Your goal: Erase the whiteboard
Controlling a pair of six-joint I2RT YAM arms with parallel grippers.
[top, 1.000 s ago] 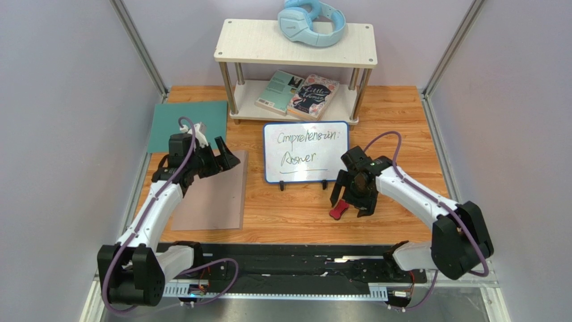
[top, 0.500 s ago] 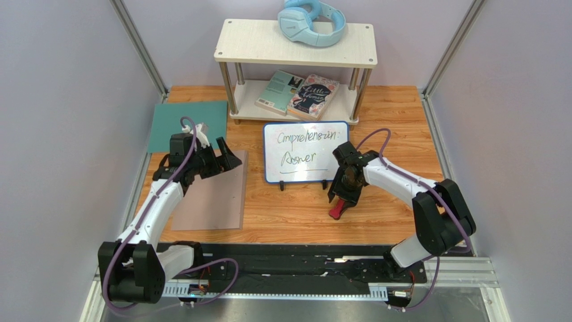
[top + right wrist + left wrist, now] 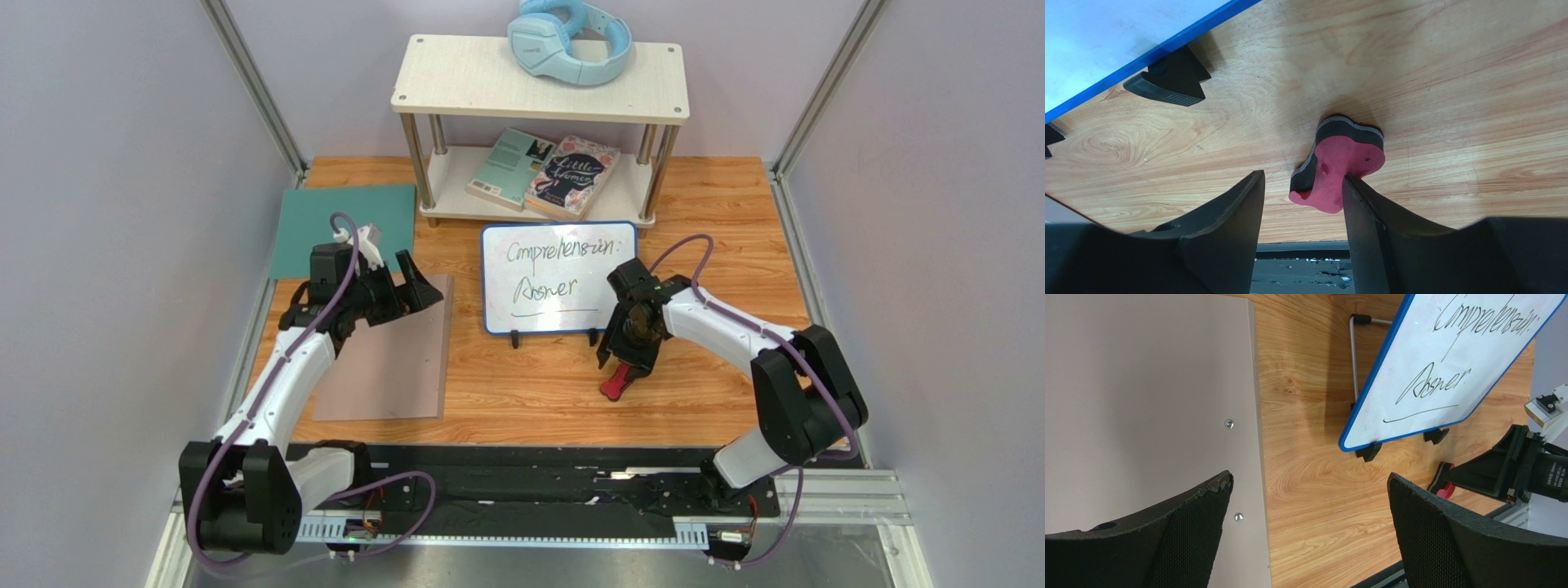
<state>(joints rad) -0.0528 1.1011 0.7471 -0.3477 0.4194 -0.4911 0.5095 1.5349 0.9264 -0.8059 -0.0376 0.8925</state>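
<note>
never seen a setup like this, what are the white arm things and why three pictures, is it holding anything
These are two robot arms bolted to a table, each ending in a two-finger hand. The wide picture looks down from above; the other two come from cameras on each wrist, so their own black fingers show. On the table: a whiteboard with writing, a red eraser, a teal mat, a grey-brown mat, a shelf with books and headphones. The left hand is open and empty. The right hand straddles the eraser, one finger touching it, not yet gripping.
</note>
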